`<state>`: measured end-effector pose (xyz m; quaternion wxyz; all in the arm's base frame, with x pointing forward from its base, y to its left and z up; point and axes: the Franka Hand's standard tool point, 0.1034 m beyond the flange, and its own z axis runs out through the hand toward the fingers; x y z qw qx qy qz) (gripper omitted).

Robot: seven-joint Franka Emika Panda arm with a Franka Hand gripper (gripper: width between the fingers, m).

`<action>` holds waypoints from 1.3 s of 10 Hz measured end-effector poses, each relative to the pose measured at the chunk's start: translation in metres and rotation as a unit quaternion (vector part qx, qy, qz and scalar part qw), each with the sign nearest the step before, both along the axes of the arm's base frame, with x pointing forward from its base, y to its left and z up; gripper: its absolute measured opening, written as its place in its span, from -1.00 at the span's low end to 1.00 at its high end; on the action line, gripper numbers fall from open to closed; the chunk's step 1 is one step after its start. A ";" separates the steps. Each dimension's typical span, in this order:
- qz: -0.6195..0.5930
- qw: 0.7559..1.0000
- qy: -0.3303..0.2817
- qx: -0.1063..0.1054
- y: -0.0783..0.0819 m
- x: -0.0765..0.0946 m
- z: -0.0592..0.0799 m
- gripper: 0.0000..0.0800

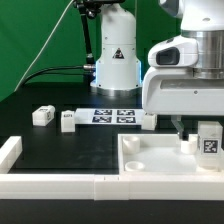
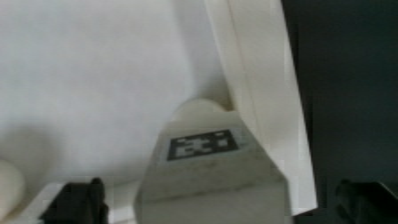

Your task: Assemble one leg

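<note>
1. Exterior view: the gripper (image 1: pixel 190 130) hangs low over the large white square part (image 1: pixel 150 165). That part lies at the front edge of the table (image 1: pixel 60 150), toward the corner on the exterior view's right.
2. The leg (image 1: pixel 207 140) stands upright on that part, near its edge on the exterior view's right. Its tag faces the camera. It is just beside the dark fingertips, and contact cannot be judged from here.
3. Mid-table lies the marker board (image 1: pixel 113 116). A first spare leg (image 1: pixel 42 116) and a second spare leg (image 1: pixel 68 120) sit off its end on the exterior view's left. A third spare leg (image 1: pixel 148 121) sits at its other end.
4. Wrist view: the leg (image 2: pixel 210 150) sits between the two dark fingers (image 2: pixel 75 200) of the gripper (image 2: pixel 217 205), tag toward the camera, close against the part's raised rim (image 2: pixel 258 60).
5. The jaws are spread, with a gap showing on each side of the leg.
</note>
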<state>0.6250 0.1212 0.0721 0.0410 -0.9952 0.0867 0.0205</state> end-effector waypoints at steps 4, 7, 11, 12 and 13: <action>0.001 1.000 0.000 0.000 0.000 0.000 0.000 0.33; -0.021 1.000 0.002 0.000 -0.001 0.000 0.000 -0.28; -0.239 0.971 0.024 0.002 0.000 0.000 0.001 -0.28; -0.282 0.959 0.028 0.000 0.000 0.000 0.001 -0.28; -0.343 0.939 0.034 -0.003 0.000 0.000 0.001 -0.27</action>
